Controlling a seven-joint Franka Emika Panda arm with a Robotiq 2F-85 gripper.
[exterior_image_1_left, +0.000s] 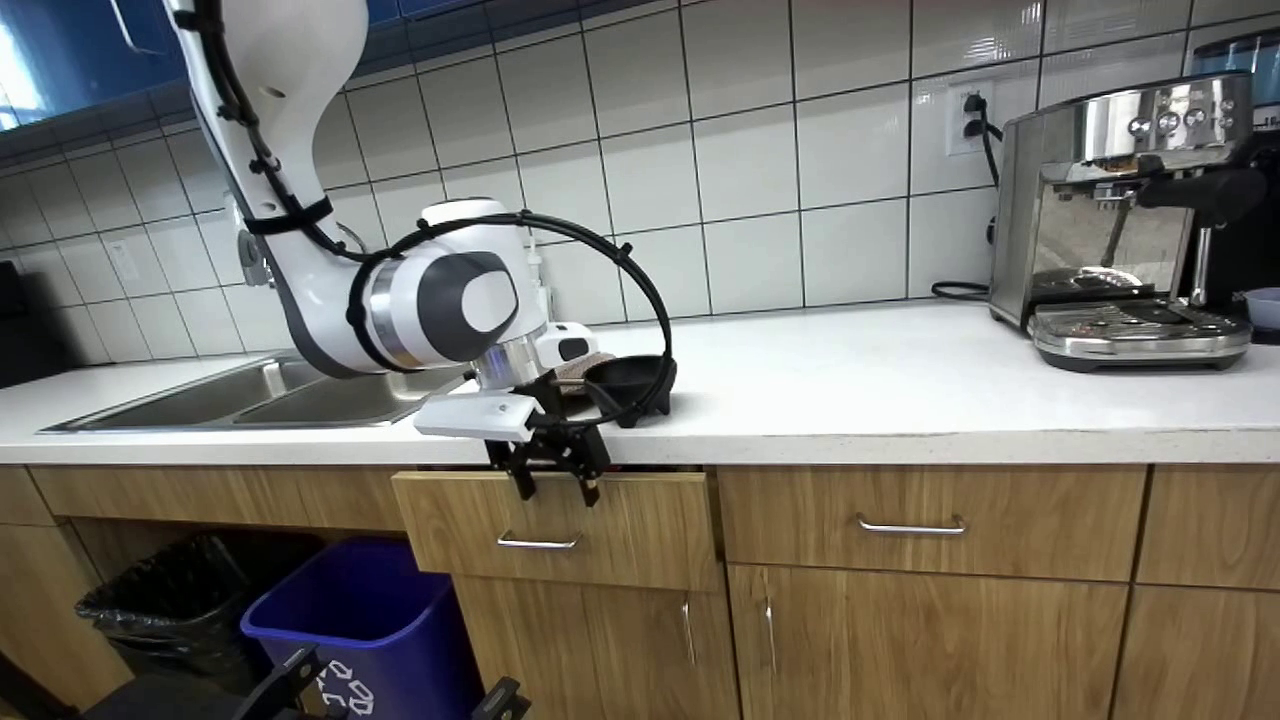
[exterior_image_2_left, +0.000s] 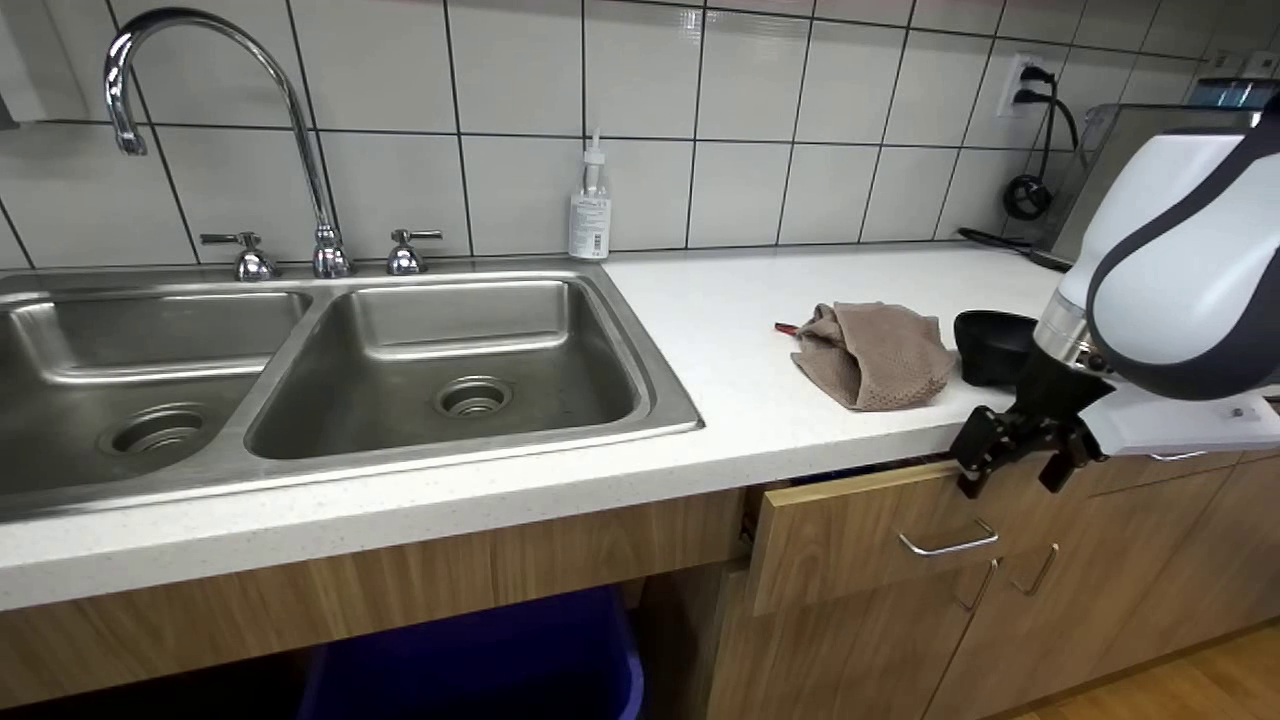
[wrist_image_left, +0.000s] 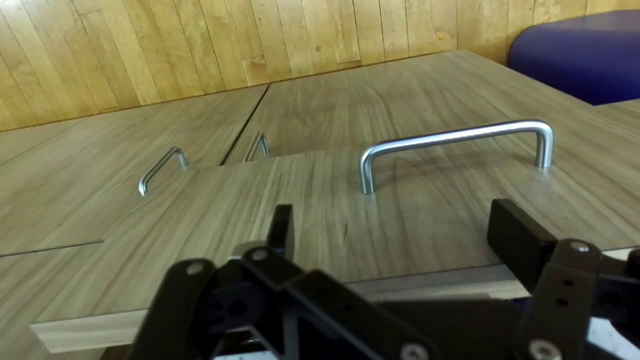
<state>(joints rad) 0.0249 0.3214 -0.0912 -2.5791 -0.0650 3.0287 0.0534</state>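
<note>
My gripper (exterior_image_1_left: 558, 488) is open and empty, pointing down in front of a wooden drawer (exterior_image_1_left: 640, 535) that is pulled out a little from under the counter. In an exterior view the gripper (exterior_image_2_left: 1010, 478) hangs at the drawer's top edge, above its metal handle (exterior_image_2_left: 948, 547). In the wrist view the two black fingertips (wrist_image_left: 392, 225) are wide apart over the drawer front (wrist_image_left: 320, 220), with the handle (wrist_image_left: 455, 137) beyond them. The fingers are apart from the handle; whether they touch the drawer cannot be told. The drawer's inside is mostly hidden.
A black bowl (exterior_image_2_left: 985, 350) and a brown cloth (exterior_image_2_left: 880, 360) lie on the counter near the arm. A double sink (exterior_image_2_left: 670, 405) and a bottle (exterior_image_2_left: 590, 220) are beside them. A coffee machine (exterior_image_1_left: 1100, 230) stands farther along. A blue bin (exterior_image_1_left: 375, 640) stands below.
</note>
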